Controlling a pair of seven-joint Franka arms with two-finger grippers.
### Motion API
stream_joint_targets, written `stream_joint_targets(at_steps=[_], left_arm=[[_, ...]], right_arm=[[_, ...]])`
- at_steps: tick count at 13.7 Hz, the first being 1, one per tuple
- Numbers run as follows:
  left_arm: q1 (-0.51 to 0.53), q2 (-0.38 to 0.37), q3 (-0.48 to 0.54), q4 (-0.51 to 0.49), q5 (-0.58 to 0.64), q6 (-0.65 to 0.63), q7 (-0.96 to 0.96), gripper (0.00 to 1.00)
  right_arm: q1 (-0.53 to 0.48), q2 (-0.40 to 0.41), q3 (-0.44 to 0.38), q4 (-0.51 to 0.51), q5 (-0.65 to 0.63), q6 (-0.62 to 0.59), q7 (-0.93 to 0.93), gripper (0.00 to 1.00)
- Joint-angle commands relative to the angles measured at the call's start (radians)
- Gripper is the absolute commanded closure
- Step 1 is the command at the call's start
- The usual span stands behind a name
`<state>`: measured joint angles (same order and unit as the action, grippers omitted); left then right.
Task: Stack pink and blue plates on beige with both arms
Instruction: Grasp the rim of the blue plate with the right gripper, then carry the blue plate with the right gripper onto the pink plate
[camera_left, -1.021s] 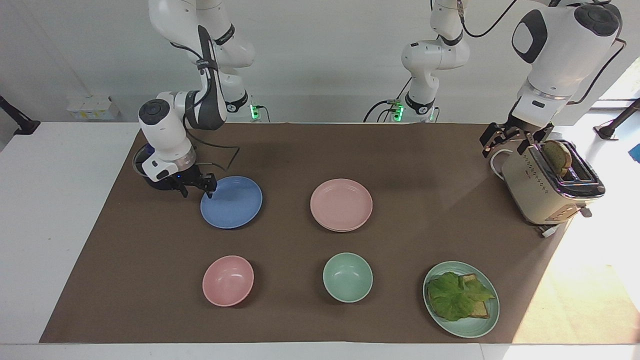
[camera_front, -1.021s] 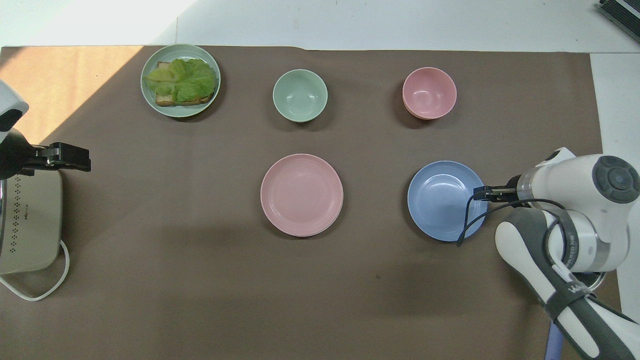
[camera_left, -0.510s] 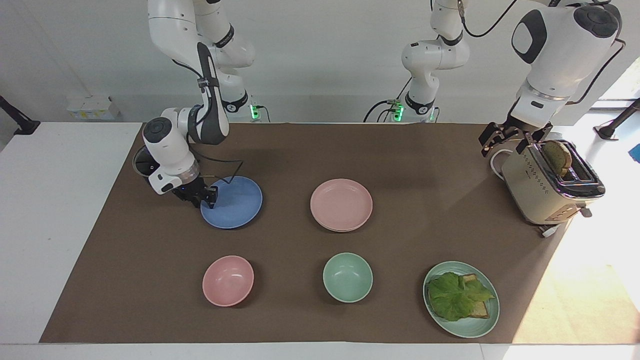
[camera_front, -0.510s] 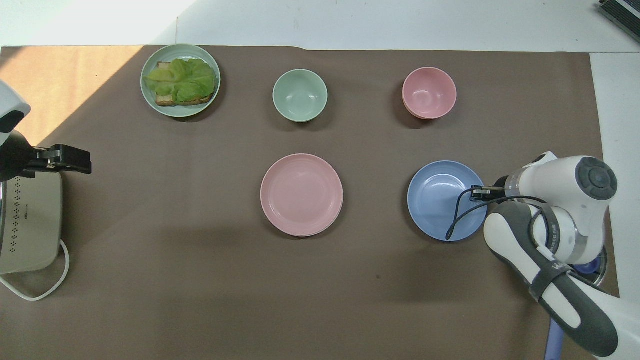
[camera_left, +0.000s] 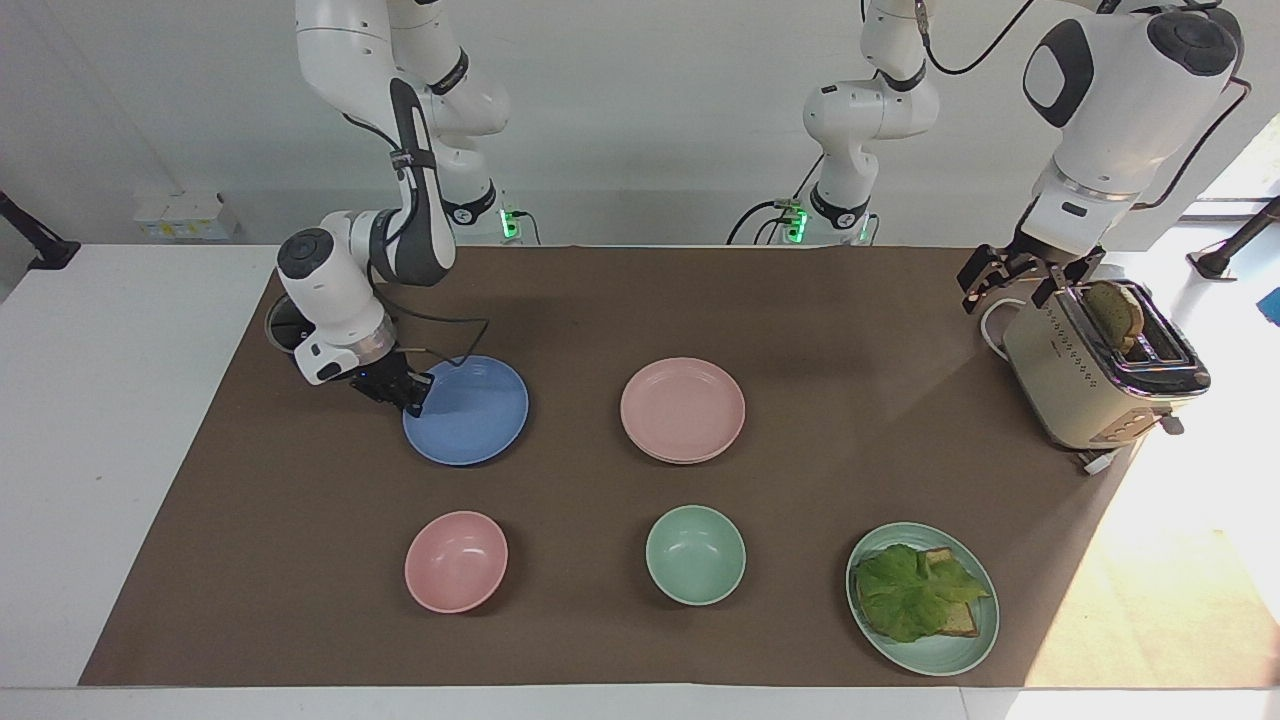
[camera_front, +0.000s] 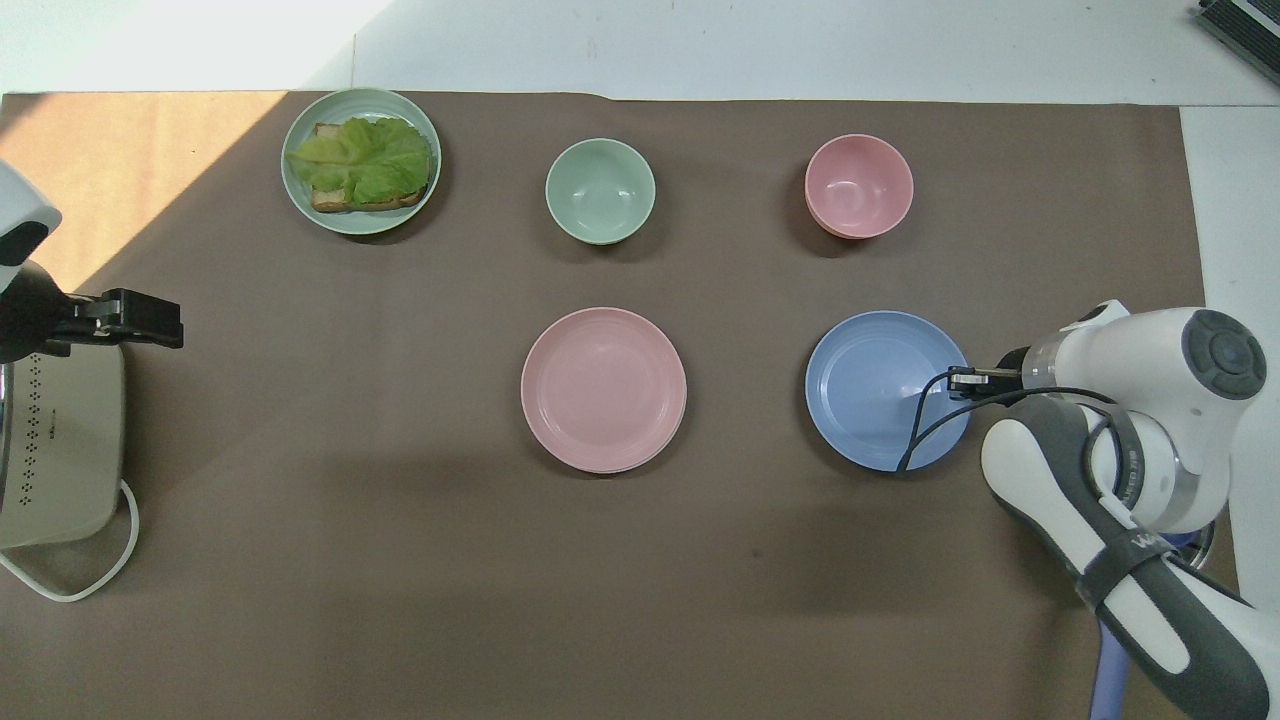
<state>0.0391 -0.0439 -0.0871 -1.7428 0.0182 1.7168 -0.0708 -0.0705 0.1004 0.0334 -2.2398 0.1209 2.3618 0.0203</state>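
Note:
The blue plate (camera_left: 470, 412) (camera_front: 880, 390) lies toward the right arm's end of the table, its rim at the arm's side raised slightly off the cloth. My right gripper (camera_left: 415, 398) (camera_front: 955, 382) is shut on that rim. The pink plate (camera_left: 683, 405) (camera_front: 604, 388) sits mid-table on another plate of the same size. Only a thin pale edge of that lower plate, the beige (camera_left: 690, 460) (camera_front: 612, 470), shows under it. My left gripper (camera_left: 1030, 275) (camera_front: 140, 318) waits open above the toaster's end, holding nothing.
A pink bowl (camera_left: 456, 560), a mint bowl (camera_left: 695, 554) and a mint plate (camera_left: 940, 660) with lettuce on toast stand farthest from the robots. The cream toaster (camera_left: 1095, 385) holds a bread slice at the left arm's end. A dark round container (camera_left: 283, 328) sits under the right arm.
My right gripper closed on the blue plate's rim. The plate has tipped up and shifted a little toward the pink plate. The left arm stayed still.

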Motion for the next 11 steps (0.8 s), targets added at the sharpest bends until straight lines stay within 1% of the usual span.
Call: stream_joint_targets(at_steps=[1,3,4,5,6,7,10,11], left_arm=[[0.01,-0.005,-0.006,0.002,-0.009,-0.016,0.0,0.0],[0.01,-0.007,-0.006,0.002,-0.009,-0.016,0.0,0.0],[0.01,-0.005,-0.006,0.002,-0.009,-0.016,0.0,0.0],[0.01,-0.005,-0.006,0.002,-0.009,-0.016,0.0,0.0],[0.01,-0.005,-0.006,0.002,-0.009,-0.016,0.0,0.0],[0.01,-0.005,-0.006,0.002,-0.009,-0.017,0.0,0.0],[0.01,-0.005,-0.006,0.002,-0.009,-0.017,0.0,0.0],[0.01,-0.007,-0.006,0.002,-0.009,-0.016,0.0,0.0]], right_arm=[[-0.002,-0.07,0.008,0.031,0.026,-0.099,-0.03,1.0],[0.011,-0.114,0.017,0.066,0.028,-0.159,-0.026,1.0],[0.04,-0.125,0.019,0.083,0.057,-0.179,-0.022,1.0],[0.061,-0.128,0.019,0.097,0.113,-0.191,-0.019,1.0],[0.081,-0.125,0.02,0.1,0.132,-0.181,-0.016,1.0],[0.125,-0.123,0.02,0.101,0.135,-0.167,-0.008,1.0],[0.266,-0.116,0.02,0.101,0.14,-0.112,0.174,1.0],[0.302,-0.105,0.02,0.101,0.138,-0.099,0.205,1.0]])
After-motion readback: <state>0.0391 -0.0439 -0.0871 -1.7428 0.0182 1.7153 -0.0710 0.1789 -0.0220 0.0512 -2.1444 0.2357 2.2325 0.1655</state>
